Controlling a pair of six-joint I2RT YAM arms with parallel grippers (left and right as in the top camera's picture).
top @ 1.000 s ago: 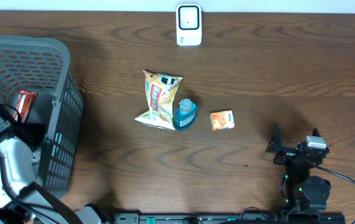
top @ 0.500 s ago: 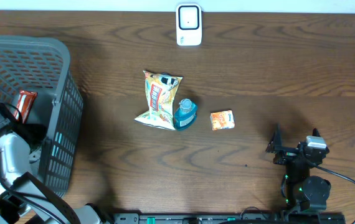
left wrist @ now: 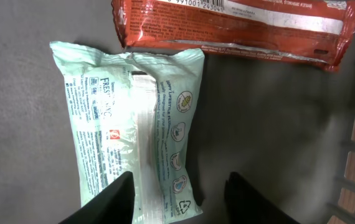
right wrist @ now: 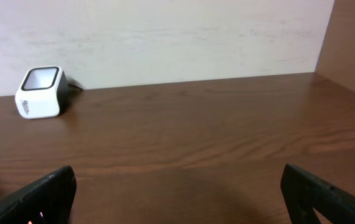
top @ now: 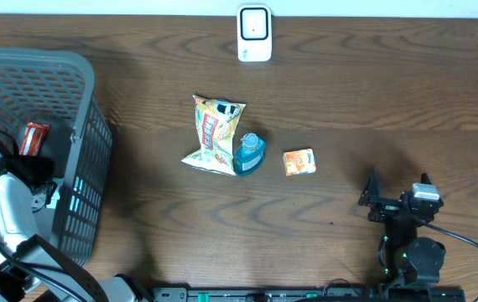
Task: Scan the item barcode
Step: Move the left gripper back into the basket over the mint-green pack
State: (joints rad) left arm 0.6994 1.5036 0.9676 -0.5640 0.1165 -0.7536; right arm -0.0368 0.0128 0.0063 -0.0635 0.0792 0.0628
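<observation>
Dark wood tabletop [top: 348, 101], white barcode scanner [top: 254, 33] at far edge. Grey mesh basket [top: 71, 75] at left, holding mint wet-wipes pack [left wrist: 134, 130] with red snack wrapper [left wrist: 227, 25] just beyond. Left gripper [left wrist: 180, 199] inside basket, fingers [left wrist: 118, 202] half-spread astride pack's right edge, no pinch visible. Right gripper [right wrist: 177, 199] near right, spread wide, empty. Mid-table: crisp bag [top: 214, 134], blue bottle [top: 250, 153] touching it, orange box [top: 299, 162] just right.

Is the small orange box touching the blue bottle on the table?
No, a strip of the table shows between the orange box and the blue bottle.
</observation>
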